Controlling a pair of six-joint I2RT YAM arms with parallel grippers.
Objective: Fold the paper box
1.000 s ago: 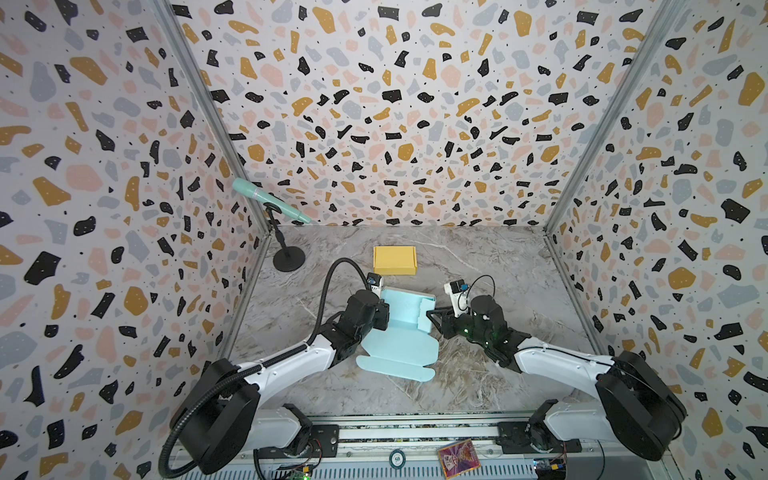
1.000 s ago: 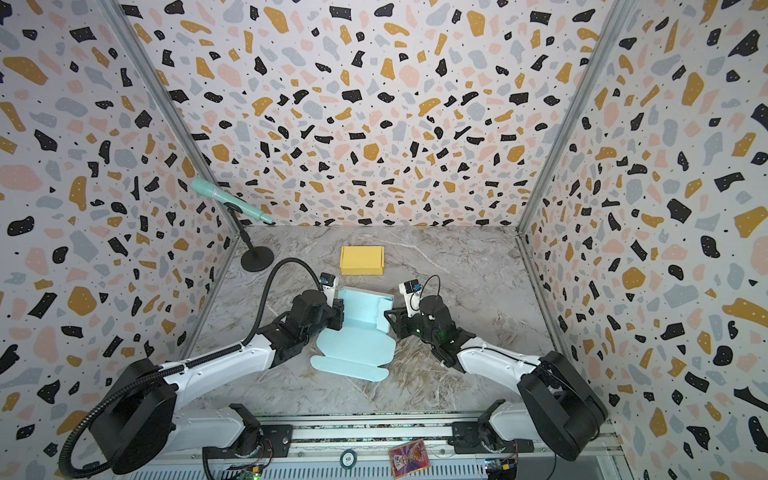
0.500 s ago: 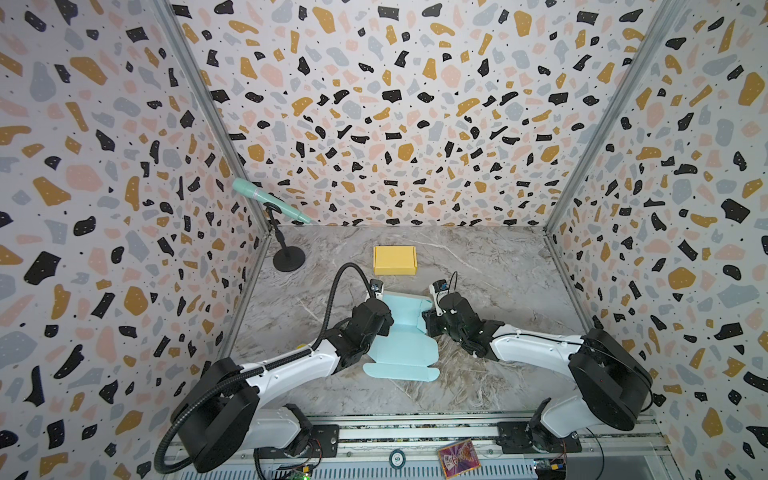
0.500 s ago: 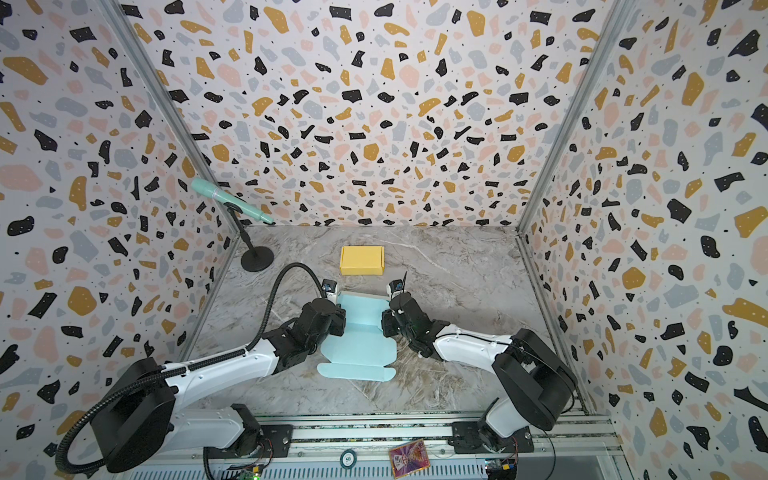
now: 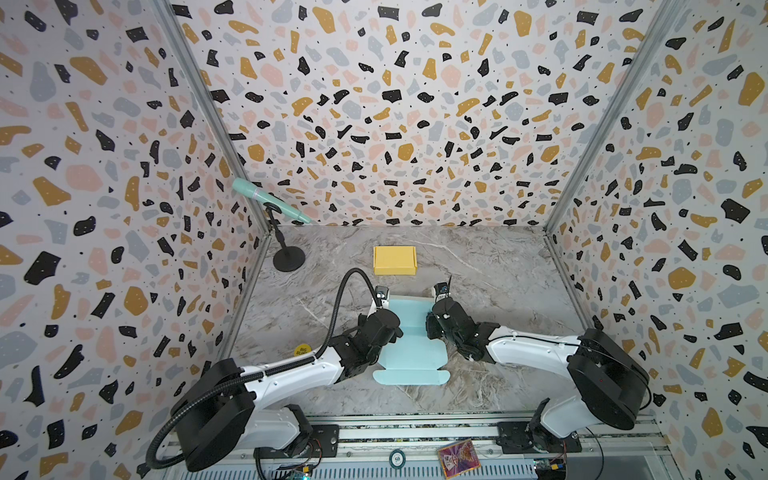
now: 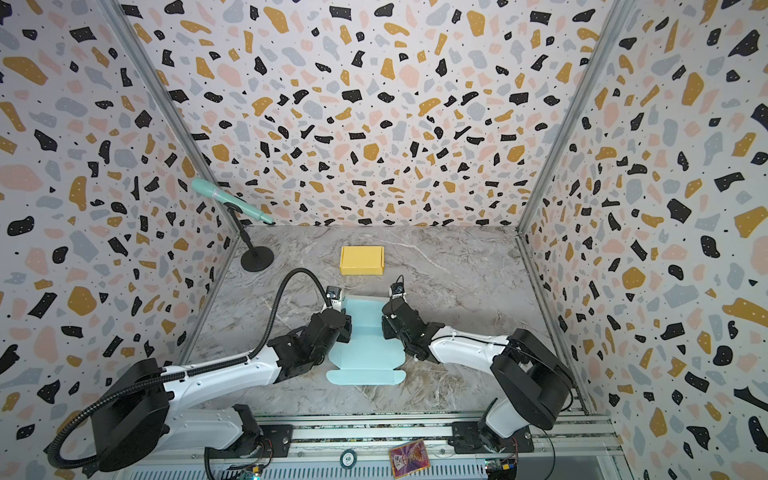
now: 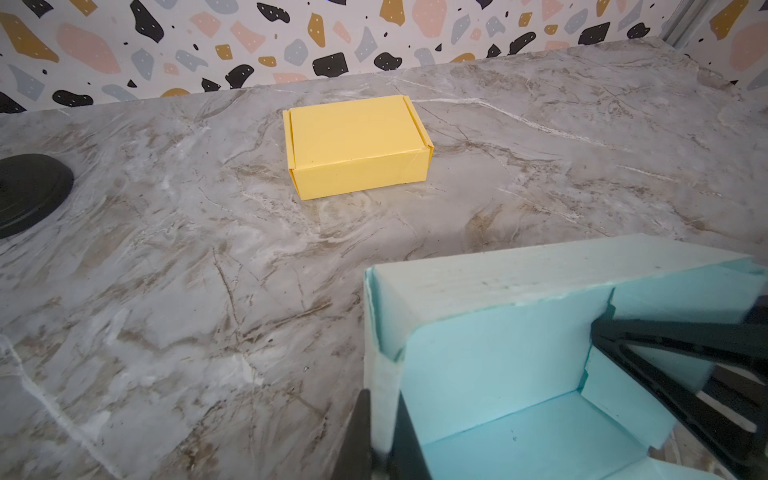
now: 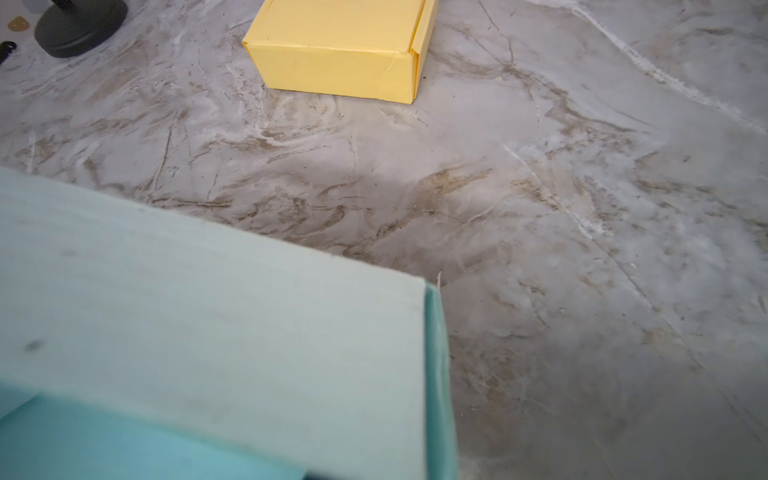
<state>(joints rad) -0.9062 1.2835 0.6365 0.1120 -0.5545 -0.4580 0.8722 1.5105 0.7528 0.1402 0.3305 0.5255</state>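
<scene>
**Position.** The paper box (image 5: 411,336) is teal and part-formed. It lies near the middle of the table (image 5: 507,282), between the two hands in both top views.

**View differences.**
- The top views show the whole blank, but the left hand (image 5: 390,326) and right hand (image 5: 432,326) cover its side walls.
- The left wrist view alone shows the left hand clenched on the box's left side wall, with one of its fingers (image 7: 409,432) inside and the other outside.
- That view also shows the tray's inside, the raised far wall with a corner flap against it, and dark blurred fingers (image 7: 665,336) of the right hand at the opposite side.
- The right wrist view shows the pale face of the far wall and its right corner. The hand's own fingers are out of frame there, so I cannot tell whether the right hand is clenched or released.

**Surroundings.**
- A closed yellow box (image 5: 395,260) sits beyond the paper box, apart from it, toward the far side of the table.
- A teal microphone (image 5: 270,200) on a black round-based stand (image 5: 289,258) occupies the far left corner, well apart from the work.

**Orientation.** The long axis of the paper box runs from the far side of the table toward the robot. The far end wall stands up, and the lid panel with rounded tabs lies flat at the near end
</scene>
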